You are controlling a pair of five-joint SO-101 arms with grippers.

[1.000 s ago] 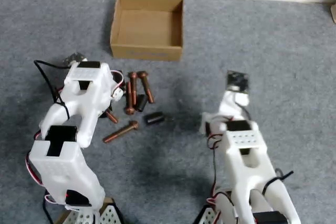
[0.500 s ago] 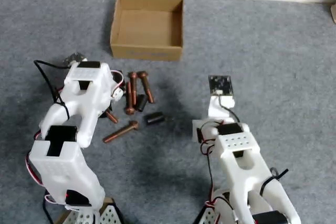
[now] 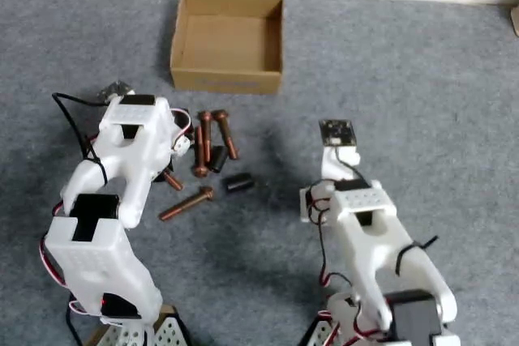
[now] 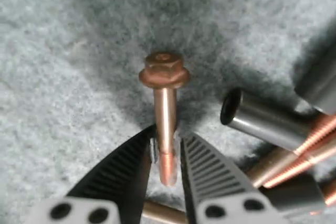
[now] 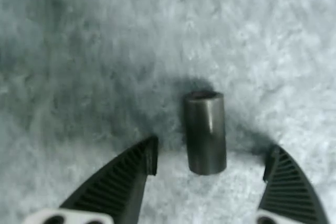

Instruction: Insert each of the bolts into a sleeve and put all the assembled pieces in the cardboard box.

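Left end effector [image 4: 167, 153]: narrow, its fingers pinching the threaded end of a copper bolt [image 4: 165, 103]. The bolt's hex head points away from the fingers, over the grey desk [image 4: 63, 77]. Just beside the bolt lies a dark sleeve [image 4: 262, 121], open end toward the bolt, resting against other copper shanks [image 4: 294, 156].

Right end effector [image 5: 211, 155]: wide, holding nothing. A second sleeve [image 5: 205, 132] lies on the desk between its fingers, touching neither.

High view: cardboard box [image 3: 227, 81] sits at the far side of the desk, well apart from both arms. Loose bolts [image 3: 207, 143] cluster beside the left arm. A single bolt [image 3: 186, 202] lies nearer the arm bases, and a black sleeve [image 3: 238, 183] is near it.
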